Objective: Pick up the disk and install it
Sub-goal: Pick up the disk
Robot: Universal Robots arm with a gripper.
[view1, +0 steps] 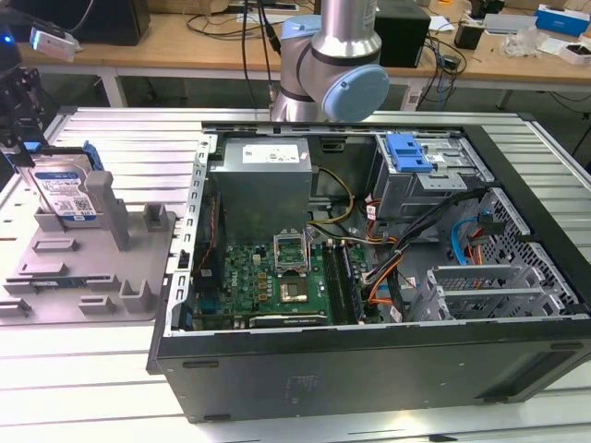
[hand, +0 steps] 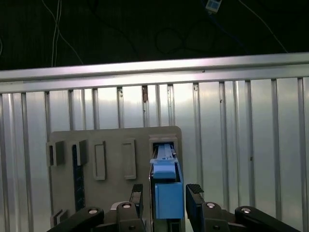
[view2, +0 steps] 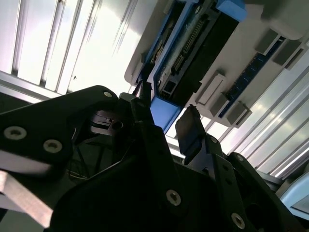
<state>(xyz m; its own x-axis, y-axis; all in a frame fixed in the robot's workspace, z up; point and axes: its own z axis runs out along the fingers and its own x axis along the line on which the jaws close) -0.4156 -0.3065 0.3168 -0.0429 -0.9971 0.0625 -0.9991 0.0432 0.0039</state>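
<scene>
The disk (view1: pixel 65 189), a silver drive with a white-and-blue label in a blue bracket, stands on edge in a slot of the grey holder (view1: pixel 88 268) at the exterior view's left. My gripper (view1: pixel 26 146) hangs just above its upper end. In both wrist views the black fingers (hand: pixel 137 194) sit on either side of the disk's blue bracket end (hand: pixel 169 195), with narrow gaps showing on each side. My gripper (hand: pixel 165 193) is open around the bracket (view2: pixel 164 113), with one finger (view2: pixel 189 129) close beside it.
An open computer case (view1: pixel 369 351) lies at the exterior view's right. Inside are a grey power supply box (view1: pixel 263 180), a motherboard (view1: pixel 277 277), cables and a drive bay with a blue latch (view1: pixel 408 152). The arm (view1: pixel 332 65) reaches over the ribbed metal table (view1: pixel 92 378).
</scene>
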